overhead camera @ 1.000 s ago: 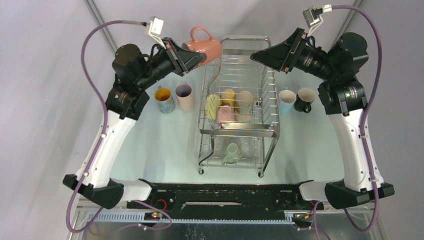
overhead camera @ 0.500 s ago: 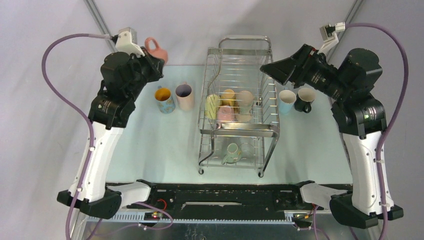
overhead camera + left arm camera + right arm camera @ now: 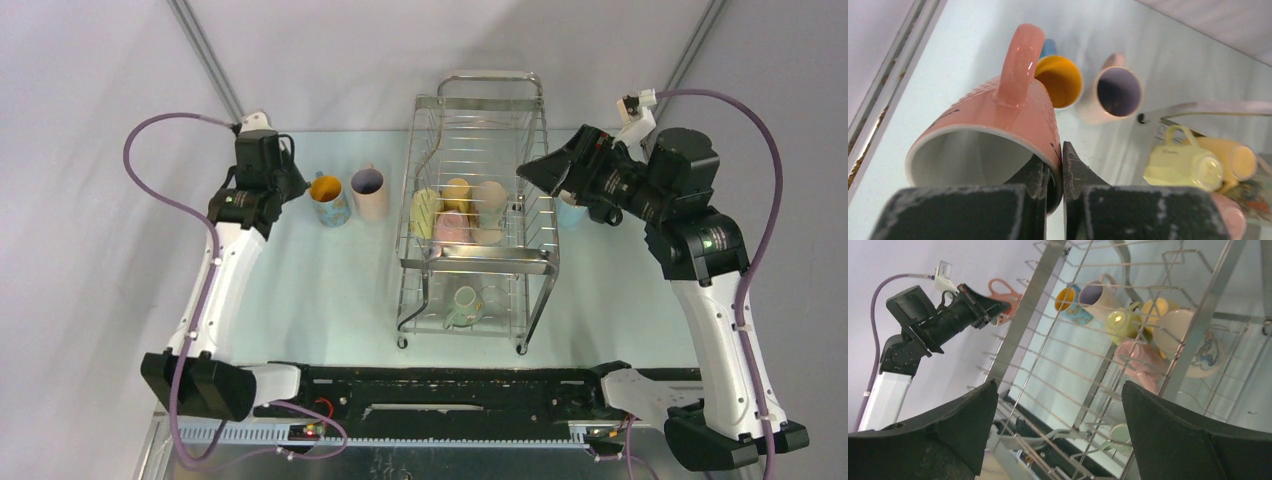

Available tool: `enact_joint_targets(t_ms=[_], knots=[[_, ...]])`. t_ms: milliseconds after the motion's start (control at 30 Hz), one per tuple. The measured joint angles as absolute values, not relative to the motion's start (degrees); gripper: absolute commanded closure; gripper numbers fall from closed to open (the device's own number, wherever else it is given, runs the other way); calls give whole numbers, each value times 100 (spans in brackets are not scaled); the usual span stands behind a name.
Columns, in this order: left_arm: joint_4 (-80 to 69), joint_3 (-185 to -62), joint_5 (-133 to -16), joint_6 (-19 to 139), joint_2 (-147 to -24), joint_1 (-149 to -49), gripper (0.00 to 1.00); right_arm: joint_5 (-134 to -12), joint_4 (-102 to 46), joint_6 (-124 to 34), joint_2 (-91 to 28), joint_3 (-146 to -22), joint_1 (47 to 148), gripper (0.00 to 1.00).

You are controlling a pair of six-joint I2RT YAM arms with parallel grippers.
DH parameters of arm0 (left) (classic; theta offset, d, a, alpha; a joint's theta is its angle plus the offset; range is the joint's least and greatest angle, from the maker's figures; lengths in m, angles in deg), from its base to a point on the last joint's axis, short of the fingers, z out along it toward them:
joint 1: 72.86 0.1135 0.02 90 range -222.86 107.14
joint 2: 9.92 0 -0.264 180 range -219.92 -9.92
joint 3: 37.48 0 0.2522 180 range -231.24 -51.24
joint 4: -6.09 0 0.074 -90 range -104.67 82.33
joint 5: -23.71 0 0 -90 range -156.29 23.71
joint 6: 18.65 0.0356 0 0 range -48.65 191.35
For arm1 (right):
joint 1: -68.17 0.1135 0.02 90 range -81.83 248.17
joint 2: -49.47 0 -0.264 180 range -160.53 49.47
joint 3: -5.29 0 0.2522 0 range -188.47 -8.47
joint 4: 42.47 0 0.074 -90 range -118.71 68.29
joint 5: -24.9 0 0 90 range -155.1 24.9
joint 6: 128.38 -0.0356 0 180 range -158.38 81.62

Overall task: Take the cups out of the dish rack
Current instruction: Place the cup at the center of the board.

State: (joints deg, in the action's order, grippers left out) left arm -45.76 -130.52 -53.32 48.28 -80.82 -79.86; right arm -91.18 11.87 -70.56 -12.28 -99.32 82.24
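- We are looking down on a pale blue-green tabletop (image 3: 320, 290) set against grey walls, with the dish rack (image 3: 485, 262) standing at its middle.
- We are seeing four cups in the rack's upper tier: a pale yellow cup (image 3: 426, 212), a yellow cup (image 3: 457, 190), a cream cup (image 3: 490, 208) and a rose cup (image 3: 451, 229). A pale green cup (image 3: 463, 306) is sitting on the lower tier.
- Left of the rack, an orange-lined cup (image 3: 328, 198) and a lilac-lined cup (image 3: 369, 192) are standing upright just beside each other. On the right, a light blue cup (image 3: 572, 212) is peeking out from under the right arm.
- The right hand (image 3: 530, 168) is hovering at the rack's right side.
- From the left wrist, we are seeing the left hand (image 3: 1062, 155) clamping the rim of a pink cup (image 3: 998, 112), one finger inside and one outside. The cup is lying tipped with its handle up, over the tabletop near the orange-lined cup.
- From the right wrist, we are seeing the right hand's fingers standing wide apart with nothing between them, the rack's wires showing in the gap.
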Motion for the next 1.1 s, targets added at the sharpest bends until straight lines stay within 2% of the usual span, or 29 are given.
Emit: enact_joint_targets(t_ms=[467, 967, 1100], knots=[[-4219, -12932, -5690, 4461, -9758, -6915, 100, -8821, 1399, -6934, -859, -9433, 8206, 0], [-4274, -13103, -6108, 4269, -11052, -6622, 100, -8716, 1677, -6929, -496, -8854, 7590, 0], [-4296, -13254, -6151, 4238, -11227, -6576, 93, -8775, 1677, -6929, -461, -8834, 7511, 0]])
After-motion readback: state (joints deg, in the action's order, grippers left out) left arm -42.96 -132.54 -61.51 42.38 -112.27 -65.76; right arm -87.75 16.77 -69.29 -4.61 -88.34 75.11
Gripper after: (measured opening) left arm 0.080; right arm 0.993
